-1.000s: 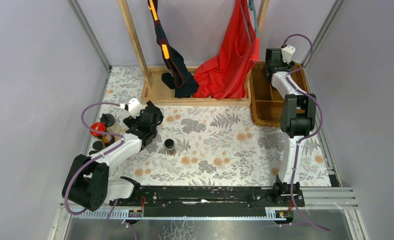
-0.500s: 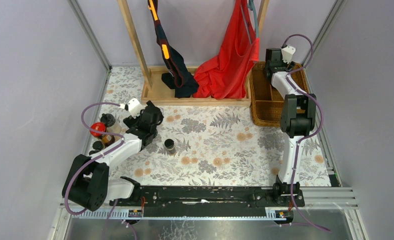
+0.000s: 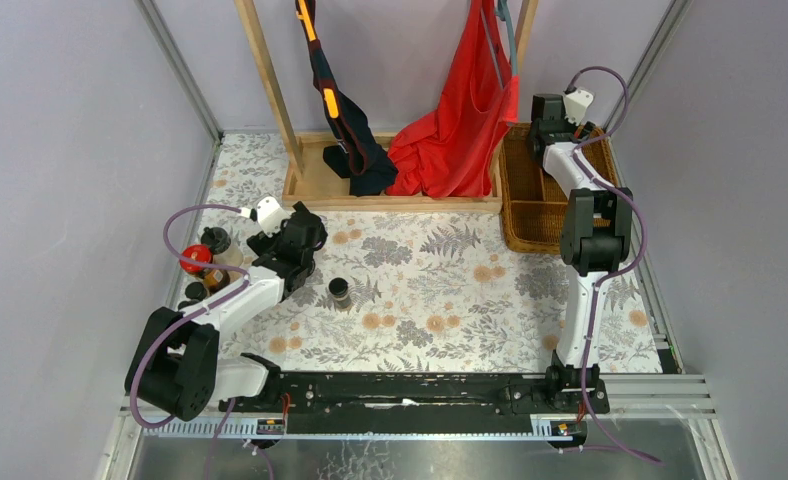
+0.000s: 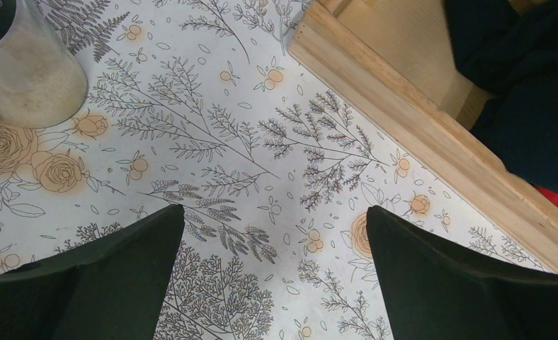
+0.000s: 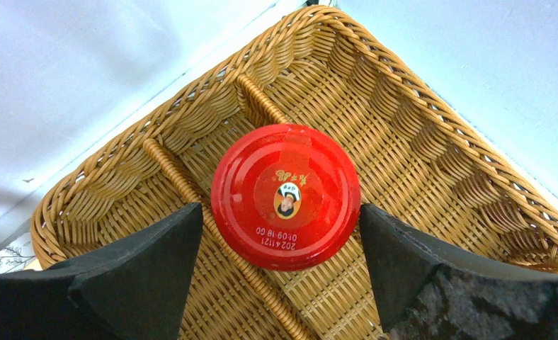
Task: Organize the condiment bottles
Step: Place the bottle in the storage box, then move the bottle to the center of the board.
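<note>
right claw: your right claw (image 5: 280, 212) hangs over a far corner of the wicker basket (image 5: 411, 134), fingers spread to either side of a red lid. one finger looks to touch the rim and a sliver of wicker shows beside the other, so it reads as open, not clamped.
red-lidded jar: the red-lidded jar (image 5: 285, 197) stands upright on the basket floor, tucked into that corner, lid up.
left claw: your left claw (image 4: 274, 209) is wide open above the flowered desk (image 4: 226, 142), nothing between its fingers. a pale bottle (image 4: 21, 71) stands just off to one side.
bottles left out: a lone dark black-capped bottle (image 3: 339, 291) stands mid-desk. a cluster of bottles (image 3: 208, 262) sits at the left edge, near your left arm.
handling: these look like glass, so likely rigid, weighty for their size, slick and breakable. the lone bottle is narrow and could tip. take it squarely across the body just under the cap, and set it down gently.
progress: probably early, with one jar in the basket and the others out on the desk.
</note>
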{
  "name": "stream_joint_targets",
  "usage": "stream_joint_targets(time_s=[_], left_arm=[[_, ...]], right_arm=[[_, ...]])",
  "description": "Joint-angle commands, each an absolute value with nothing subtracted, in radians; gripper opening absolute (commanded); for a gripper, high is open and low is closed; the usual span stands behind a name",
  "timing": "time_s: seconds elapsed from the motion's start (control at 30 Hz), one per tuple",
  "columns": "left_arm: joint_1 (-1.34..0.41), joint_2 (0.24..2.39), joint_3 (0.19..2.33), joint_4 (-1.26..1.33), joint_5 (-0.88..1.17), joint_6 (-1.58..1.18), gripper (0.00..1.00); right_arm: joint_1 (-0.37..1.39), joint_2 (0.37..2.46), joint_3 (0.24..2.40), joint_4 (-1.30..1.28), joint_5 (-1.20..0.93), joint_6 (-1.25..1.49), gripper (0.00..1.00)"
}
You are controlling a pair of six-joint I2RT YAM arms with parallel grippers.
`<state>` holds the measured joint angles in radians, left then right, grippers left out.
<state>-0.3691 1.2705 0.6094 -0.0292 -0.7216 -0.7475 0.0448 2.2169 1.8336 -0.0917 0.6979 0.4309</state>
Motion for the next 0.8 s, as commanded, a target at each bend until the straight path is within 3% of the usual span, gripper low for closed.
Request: stream_joint_targets(time_s=[0.0, 0.5, 0.77], left_arm=[[-0.362, 1.277, 0.626, 0.024, -0.732, -0.757, 1.0], [-0.363, 1.262, 0.624, 0.023, -0.738, -0.755, 1.0], [-0.362, 1.24, 0.619, 0.018, -0.758, -0.748, 1.0]], right_arm=[[0.055, 2.173, 1.888, -0.06, 0.747, 0.451, 0.88], [0.084, 2.021, 1.81, -0.028, 0.748, 0.402, 0.91], [0.186, 1.837, 1.673, -0.06, 0.771, 0.375, 0.92]])
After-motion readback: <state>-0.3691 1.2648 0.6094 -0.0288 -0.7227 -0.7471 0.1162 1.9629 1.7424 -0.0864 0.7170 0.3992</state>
